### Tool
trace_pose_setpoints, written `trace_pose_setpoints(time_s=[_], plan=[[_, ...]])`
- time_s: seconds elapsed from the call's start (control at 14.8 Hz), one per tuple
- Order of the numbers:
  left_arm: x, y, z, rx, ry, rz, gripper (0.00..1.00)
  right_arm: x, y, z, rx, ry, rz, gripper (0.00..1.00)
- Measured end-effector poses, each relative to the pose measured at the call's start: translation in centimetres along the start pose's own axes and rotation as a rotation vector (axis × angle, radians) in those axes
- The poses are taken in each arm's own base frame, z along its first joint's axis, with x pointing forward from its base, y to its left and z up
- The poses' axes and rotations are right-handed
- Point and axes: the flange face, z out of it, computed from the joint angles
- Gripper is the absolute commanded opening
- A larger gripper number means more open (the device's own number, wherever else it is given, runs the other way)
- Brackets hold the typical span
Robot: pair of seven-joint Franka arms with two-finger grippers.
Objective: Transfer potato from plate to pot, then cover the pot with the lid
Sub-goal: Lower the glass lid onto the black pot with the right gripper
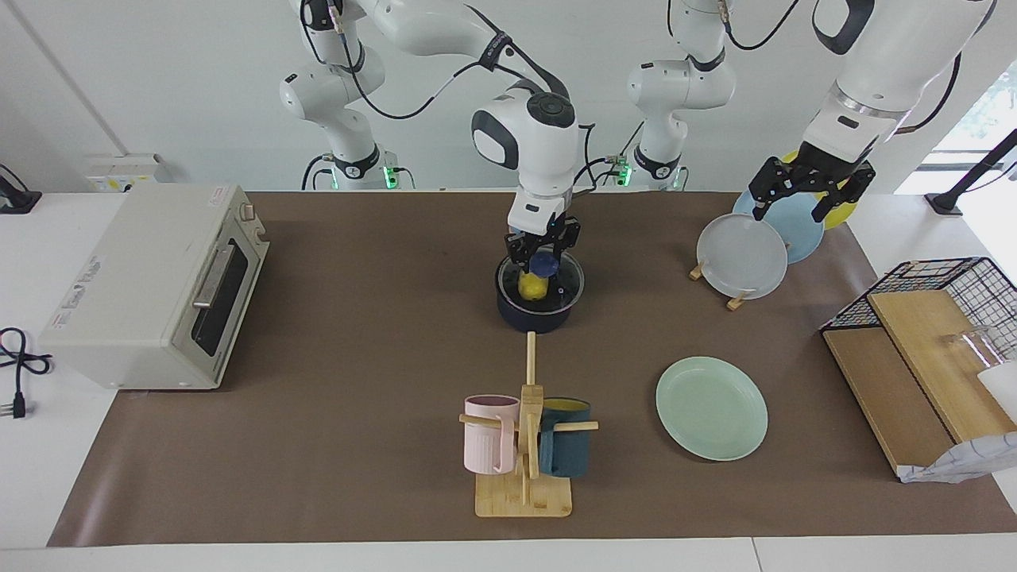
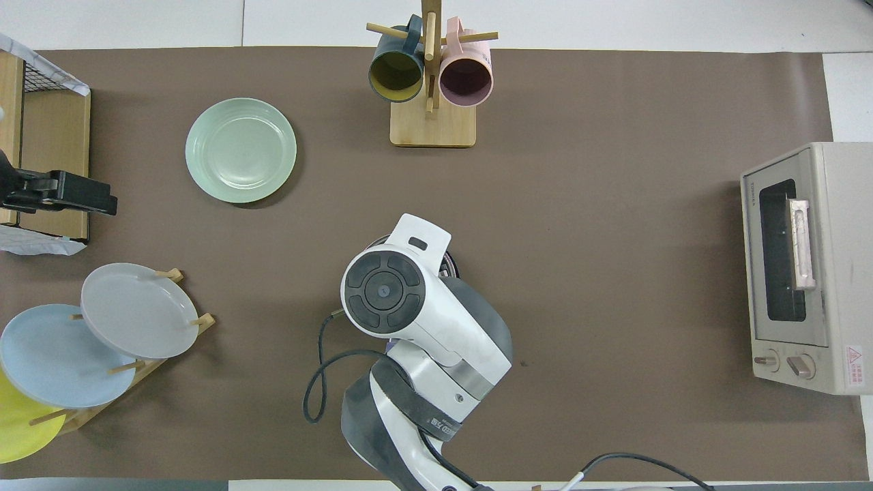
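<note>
Brown-covered table (image 1: 357, 357) with toaster oven (image 1: 155, 286), pot (image 1: 536, 314), mint plate (image 1: 711, 407), mug stand (image 1: 524, 496), plate rack (image 1: 735, 300).
</note>
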Motion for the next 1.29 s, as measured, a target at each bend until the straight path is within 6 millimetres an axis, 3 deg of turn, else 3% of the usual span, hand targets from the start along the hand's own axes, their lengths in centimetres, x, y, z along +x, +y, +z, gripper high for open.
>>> trace_pose_setpoints(time_s=[1.29], plan=[[-0.4, -0.9, 0.6, 0.000, -0.036, -0.021, 1.00, 0.2, 1.5, 0.2, 0.026, -0.062, 0.056, 0.00]])
